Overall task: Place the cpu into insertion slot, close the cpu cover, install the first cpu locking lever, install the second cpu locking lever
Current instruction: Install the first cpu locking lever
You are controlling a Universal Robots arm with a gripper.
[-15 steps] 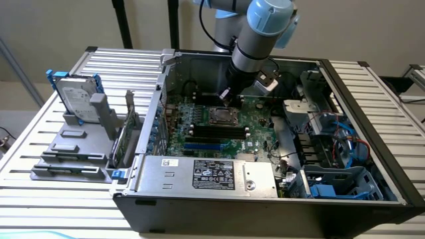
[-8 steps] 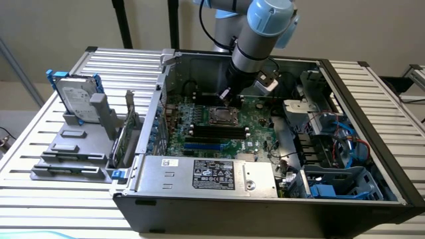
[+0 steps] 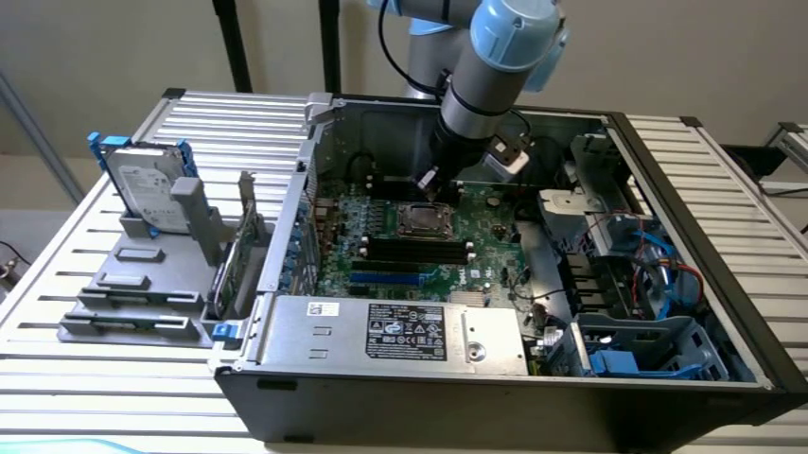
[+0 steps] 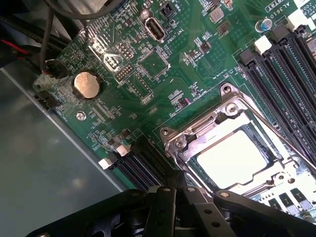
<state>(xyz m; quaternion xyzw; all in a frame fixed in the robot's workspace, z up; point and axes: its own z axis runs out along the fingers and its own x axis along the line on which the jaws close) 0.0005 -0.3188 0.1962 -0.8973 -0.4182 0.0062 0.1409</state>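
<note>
Progress: cpu [image 4: 236, 159] sits in the insertion slot [image 3: 423, 219], cpu cover [image 4: 183, 144] down over it; locking levers are too murky to call. The tool [image 3: 429, 183] hangs just beside the insertion slot, pressed together.

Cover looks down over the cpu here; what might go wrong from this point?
The hand hangs close by the cover; a slip may scrape the board or the cpu in its window. Cables lie near the hand and might snag.
</note>
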